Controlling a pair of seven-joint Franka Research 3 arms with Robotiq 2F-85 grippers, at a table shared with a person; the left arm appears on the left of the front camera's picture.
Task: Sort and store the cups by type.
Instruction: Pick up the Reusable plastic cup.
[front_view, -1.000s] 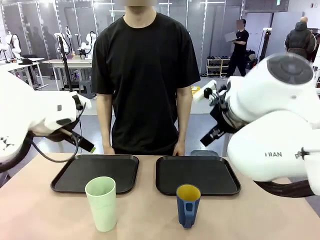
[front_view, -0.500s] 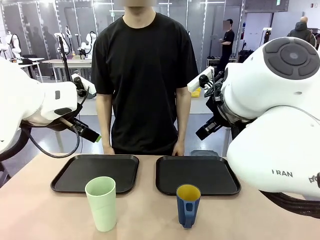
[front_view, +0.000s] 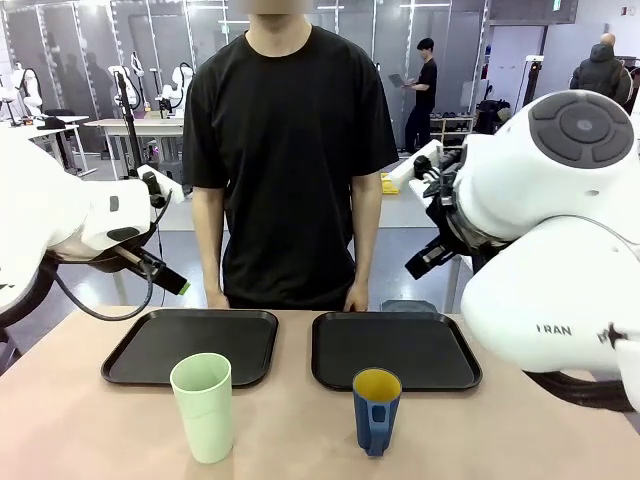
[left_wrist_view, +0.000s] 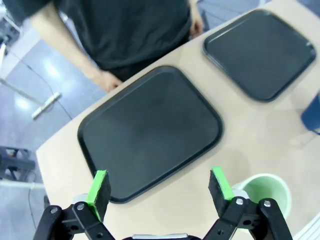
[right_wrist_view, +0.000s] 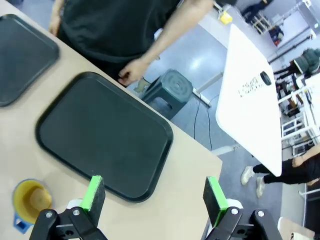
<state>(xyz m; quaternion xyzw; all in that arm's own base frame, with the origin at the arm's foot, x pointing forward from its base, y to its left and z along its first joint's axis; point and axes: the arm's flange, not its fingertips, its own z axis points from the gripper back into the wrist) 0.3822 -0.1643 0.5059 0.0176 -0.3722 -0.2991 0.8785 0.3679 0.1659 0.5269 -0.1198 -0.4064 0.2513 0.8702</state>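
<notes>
A beige table (front_view: 80, 430) runs across the scene. Near its front edge stand the two cups, well apart and both upright: a tall pale green cup (front_view: 203, 405) to the left and a shorter blue mug (front_view: 376, 410), yellow inside, to the right, its handle turned to the near side. Behind each lies a black tray, the left tray (front_view: 190, 345) and the right tray (front_view: 395, 350), side by side with a gap between. At the far edge a person (front_view: 290, 150) in a black shirt stands with both arms hanging at the sides. Beyond is a bright lab with work tables and other people.

The left claw (left_wrist_view: 159, 187) is spread wide and holds nothing; it hangs above the left tray, with the green cup just under its right finger. The right claw (right_wrist_view: 153, 192) is likewise spread wide and empty, above the near edge of the right tray. Both arms are raised well above the table, wrists tipped downward.
</notes>
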